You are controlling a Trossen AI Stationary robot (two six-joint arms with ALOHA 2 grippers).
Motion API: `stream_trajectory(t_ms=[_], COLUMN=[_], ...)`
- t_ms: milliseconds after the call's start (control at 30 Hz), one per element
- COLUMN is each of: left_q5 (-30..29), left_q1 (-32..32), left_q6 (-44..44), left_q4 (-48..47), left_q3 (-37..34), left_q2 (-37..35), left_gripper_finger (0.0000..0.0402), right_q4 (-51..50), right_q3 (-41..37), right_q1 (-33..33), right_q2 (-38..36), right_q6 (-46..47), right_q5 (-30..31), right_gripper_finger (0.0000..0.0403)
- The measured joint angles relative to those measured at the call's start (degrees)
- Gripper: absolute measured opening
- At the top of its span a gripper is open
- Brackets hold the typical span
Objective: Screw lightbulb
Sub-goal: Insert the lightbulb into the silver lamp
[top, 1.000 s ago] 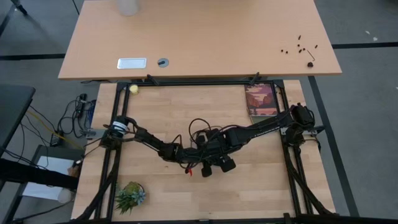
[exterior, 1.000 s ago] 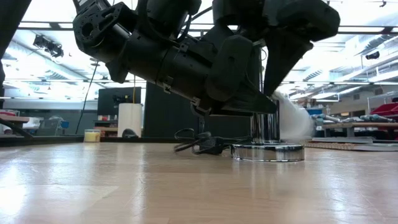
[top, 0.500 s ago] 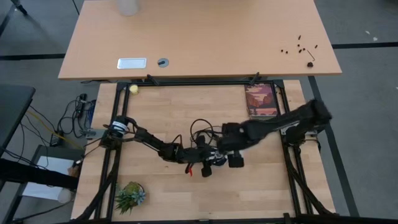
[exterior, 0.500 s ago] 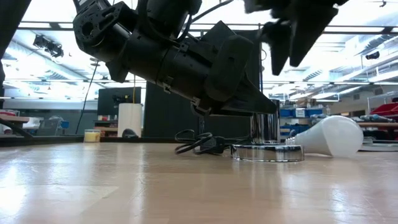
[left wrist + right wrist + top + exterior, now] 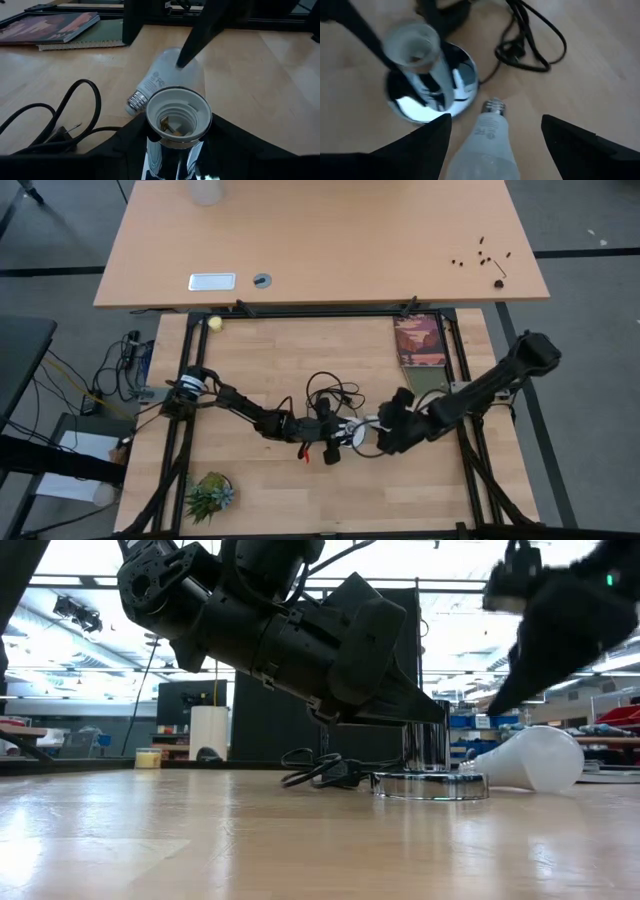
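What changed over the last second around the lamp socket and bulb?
The right gripper, jaws open, pulled back from over the socket toward its own side, leaving the lightbulb lying on the table beside the lamp base. The left gripper stayed at the socket stem; the black cord did not move.

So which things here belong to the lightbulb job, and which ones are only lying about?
Belong to the job:
- lightbulb, lying beside the lamp base
- socket, empty
- lamp base
- left gripper, at the socket
- right gripper, open over the bulb

Lying about:
- books
- small plant
- yellow tub
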Motion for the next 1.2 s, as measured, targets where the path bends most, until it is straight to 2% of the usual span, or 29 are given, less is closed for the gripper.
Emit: stream_trajectory(t_ms=[200, 433, 733, 1033, 1200], left_q5=[-0.16, -0.21, -0.22, -0.22, -0.15], left_q1=[0.0, 0.0, 0.0, 0.0, 0.0], left_q6=[-0.33, -0.54, -0.68, -0.66, -0.68], left_q4=[-0.25, -0.62, -0.73, -0.75, -0.83], left_q3=[0.0, 0.0, 0.0, -0.02, -0.02], left_q2=[0.0, -0.02, -0.02, -0.02, -0.02], left_gripper_finger=[0.0188, 0.0188, 0.0188, 0.0188, 0.0188], right_q4=[9.14, 23.91, 42.83, 45.67, 45.24], right_q3=[-5.56, -12.13, -18.27, -19.16, -18.94], right_q1=[1.1, 1.36, 1.29, -0.03, -0.68], right_q2=[4.88, 10.62, 14.02, 14.13, 13.64], right_q6=[0.59, 0.5, -3.06, -6.29, -7.54], right_q5=[5.2, 7.0, 9.56, 11.57, 11.09], right_gripper_finger=[0.0321, 0.0318, 0.0296, 0.0252, 0.0253])
